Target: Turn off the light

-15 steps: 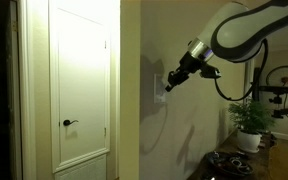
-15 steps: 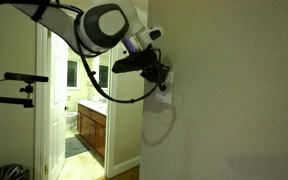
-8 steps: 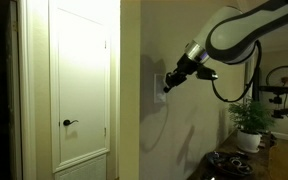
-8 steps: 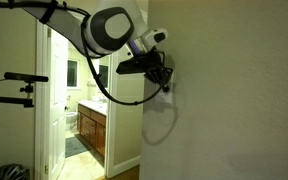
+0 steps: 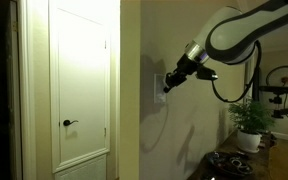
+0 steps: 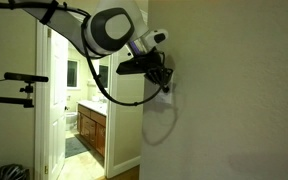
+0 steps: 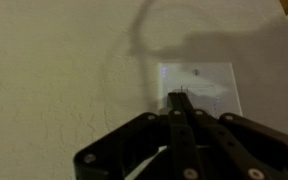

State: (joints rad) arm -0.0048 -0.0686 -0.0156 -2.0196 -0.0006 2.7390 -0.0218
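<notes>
Wrist view, nearest first: my end effector (image 7: 177,98) has its fingers drawn together into one narrow point, holding nothing. That point sits over the left part of the white switch plate (image 7: 209,85), apparently touching it. The plate lies straight ahead of the tips on the textured wall (image 7: 54,60), with its long side running up and down this picture. The toggle is hidden behind the tips, so I cannot tell its position. I judge the coming move is a short stroke along the plate's long side.
</notes>
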